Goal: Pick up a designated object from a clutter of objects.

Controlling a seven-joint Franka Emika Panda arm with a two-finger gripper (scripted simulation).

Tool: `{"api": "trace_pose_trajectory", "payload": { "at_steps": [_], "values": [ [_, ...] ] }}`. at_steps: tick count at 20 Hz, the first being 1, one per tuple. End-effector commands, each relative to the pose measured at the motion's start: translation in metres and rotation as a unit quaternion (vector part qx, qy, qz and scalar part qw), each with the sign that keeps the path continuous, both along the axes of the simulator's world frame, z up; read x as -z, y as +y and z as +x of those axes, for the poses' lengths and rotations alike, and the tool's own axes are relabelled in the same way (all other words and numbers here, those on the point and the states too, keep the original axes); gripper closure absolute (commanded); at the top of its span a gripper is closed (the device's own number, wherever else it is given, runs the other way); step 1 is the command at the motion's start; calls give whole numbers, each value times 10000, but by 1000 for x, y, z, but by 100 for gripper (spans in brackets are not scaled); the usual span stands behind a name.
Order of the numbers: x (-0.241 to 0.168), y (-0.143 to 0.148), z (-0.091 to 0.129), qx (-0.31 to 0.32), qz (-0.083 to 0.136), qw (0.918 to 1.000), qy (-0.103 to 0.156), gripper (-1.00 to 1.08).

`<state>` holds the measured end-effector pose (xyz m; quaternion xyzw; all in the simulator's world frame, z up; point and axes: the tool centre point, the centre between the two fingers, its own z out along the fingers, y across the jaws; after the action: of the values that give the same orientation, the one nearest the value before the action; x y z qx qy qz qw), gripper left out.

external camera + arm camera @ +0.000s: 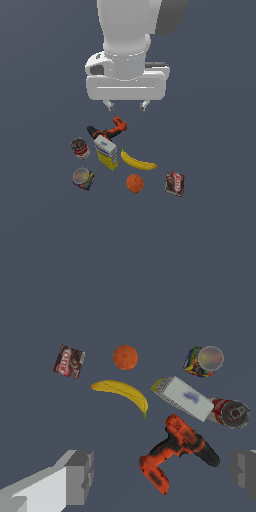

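While the pincer is hanging wide open and holding nothing above the clutter, the banana is lying flat on the tabletop. In the exterior view the yellow-and-white box is sitting just beside it at nine o'clock, the orange near it at six o'clock.
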<state>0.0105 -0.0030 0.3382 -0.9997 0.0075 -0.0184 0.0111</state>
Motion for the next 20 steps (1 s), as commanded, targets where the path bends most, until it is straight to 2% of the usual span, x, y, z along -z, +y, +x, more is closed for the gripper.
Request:
{"api": "trace_pose_trajectory", "payload": {
  "at_steps": [1, 11, 20],
  "values": [
    [0, 0, 0, 0, 0, 10000, 0, -92],
    [-8, -24, -2, 168, 47, 9998, -81, -92],
    [-5, -23, 0, 112, 38, 9999, -78, -92]
  ]
}}
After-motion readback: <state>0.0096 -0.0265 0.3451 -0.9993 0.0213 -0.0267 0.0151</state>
